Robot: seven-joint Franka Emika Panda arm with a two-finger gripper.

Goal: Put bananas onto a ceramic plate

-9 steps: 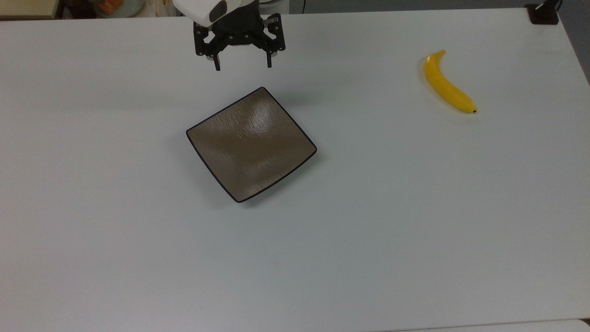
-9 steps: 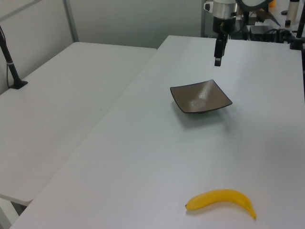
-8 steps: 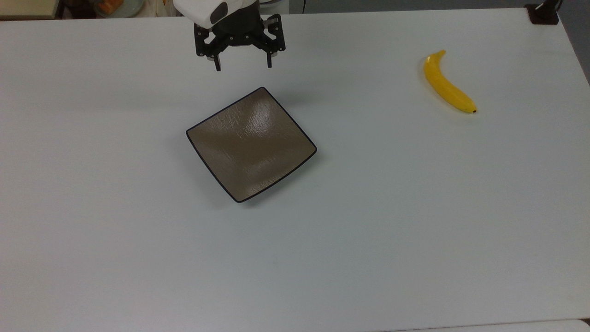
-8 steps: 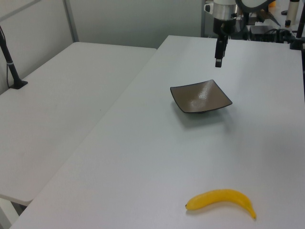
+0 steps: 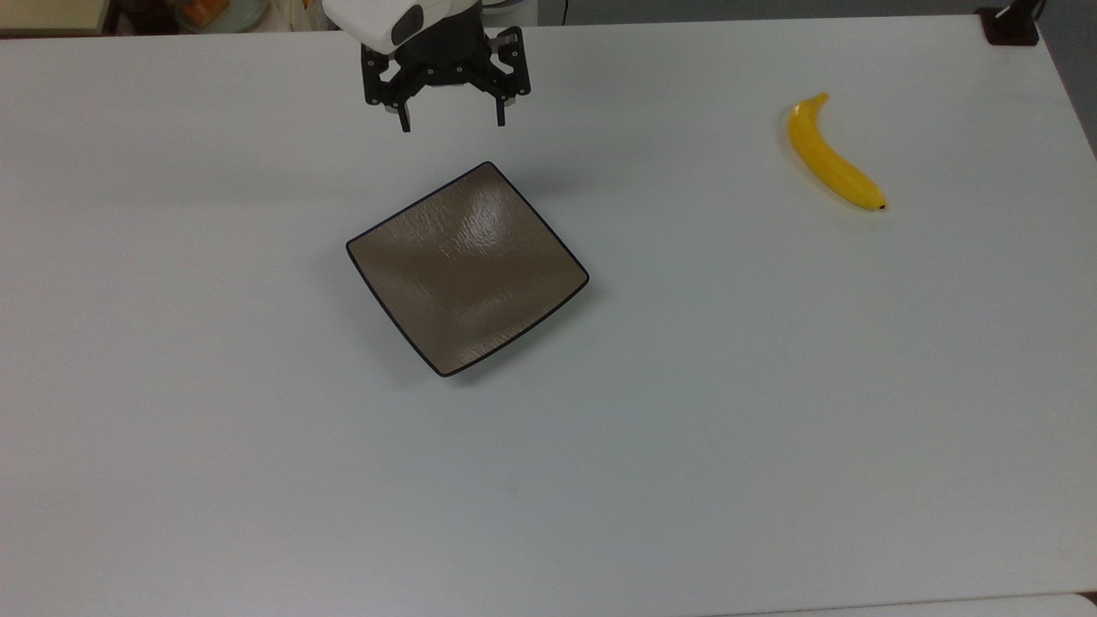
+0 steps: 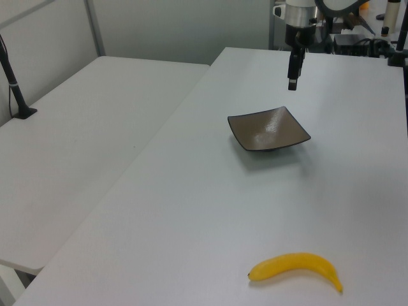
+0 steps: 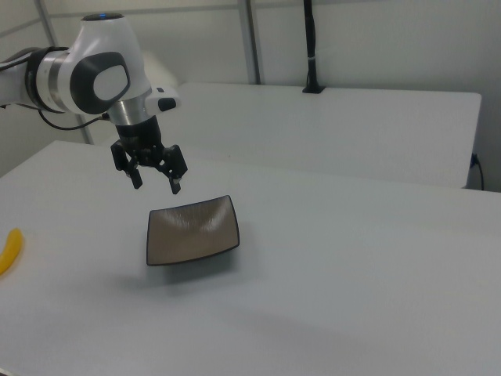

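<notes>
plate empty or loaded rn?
Empty. The ceramic plate shows a bare brown surface; the banana lies on the table, far off toward the top view's right. The hand hangs open, holding nothing.

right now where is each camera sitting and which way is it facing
Top view: high above the table, facing down; plate central, banana at the top view's right, open gripper at the upper edge.
Left view: low at the banana end, facing along the table to the gripper.
Right view: at the opposite side, facing the arm, gripper above the plate.
All three share plate, banana and gripper.
</notes>
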